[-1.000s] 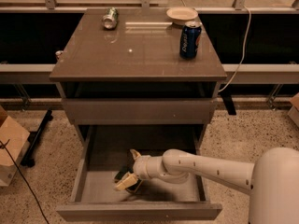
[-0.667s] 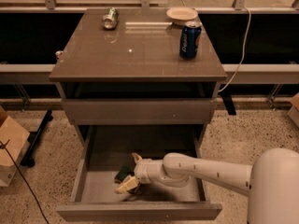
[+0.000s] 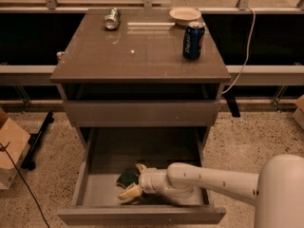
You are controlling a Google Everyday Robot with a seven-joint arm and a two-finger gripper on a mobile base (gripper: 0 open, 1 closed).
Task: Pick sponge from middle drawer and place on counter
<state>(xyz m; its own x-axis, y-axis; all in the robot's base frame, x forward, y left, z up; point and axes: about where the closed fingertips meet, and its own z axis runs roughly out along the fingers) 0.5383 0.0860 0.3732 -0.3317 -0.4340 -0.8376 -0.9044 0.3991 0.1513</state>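
- My claw (image 3: 131,180) is down in the middle drawer (image 3: 97,194).
- Its fingers are spread wide, one on each side of the sponge (image 3: 126,176).

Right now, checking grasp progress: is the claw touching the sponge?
Cannot tell. The camera view shows the claw at the sponge in the middle drawer; neither contact nor gap shows plainly.

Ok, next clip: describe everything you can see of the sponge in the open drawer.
The sponge shows a small dark green face with rounded edges, lying flat on the pale floor of the middle drawer, toward the front, left of centre. The gripper reaches into the drawer from the right, its fingers spread on either side of the sponge; contact cannot be made out.
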